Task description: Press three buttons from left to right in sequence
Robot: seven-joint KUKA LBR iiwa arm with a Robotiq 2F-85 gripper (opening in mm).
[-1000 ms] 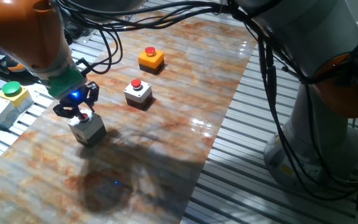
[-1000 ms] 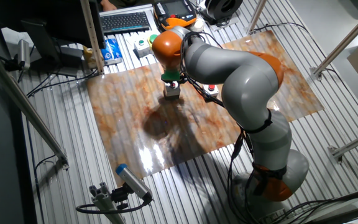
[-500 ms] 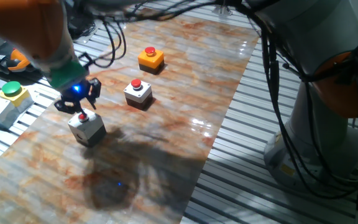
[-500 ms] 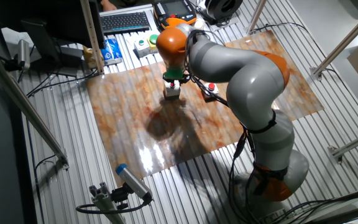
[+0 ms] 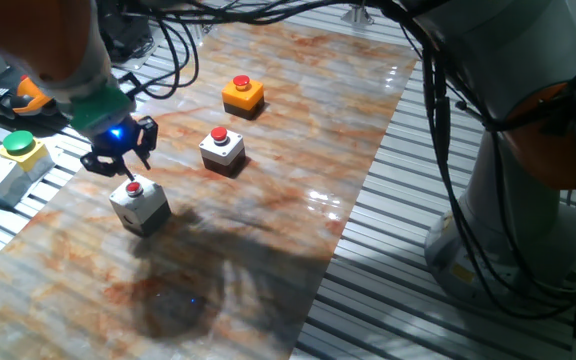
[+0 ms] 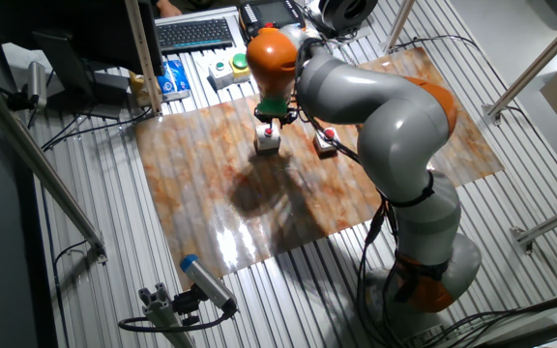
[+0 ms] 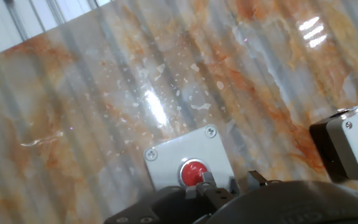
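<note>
Three button boxes stand on the marbled board. The left grey-white box point(image 5: 140, 205) has its red button point(image 5: 133, 187) uncovered. It also shows in the other fixed view point(image 6: 268, 143) and the hand view point(image 7: 186, 155). The middle grey-white box point(image 5: 222, 149) and the flatter orange box point(image 5: 243, 95) lie further right and back. My gripper point(image 5: 118, 162) hangs a little above and behind the left button without touching it. In the hand view the fingertips point(image 7: 207, 180) sit just below that button point(image 7: 193, 172). The fingers are partly open.
A grey box with a yellow top and green button point(image 5: 8, 158) stands off the board at the left. Black cables hang over the back of the board point(image 5: 298, 150). The robot base point(image 5: 523, 200) stands at the right. A keyboard point(image 6: 193, 34) lies beyond the board.
My gripper was down on the left box's red button one second ago. It has since lifted up and slightly back, and the button now shows uncovered.
</note>
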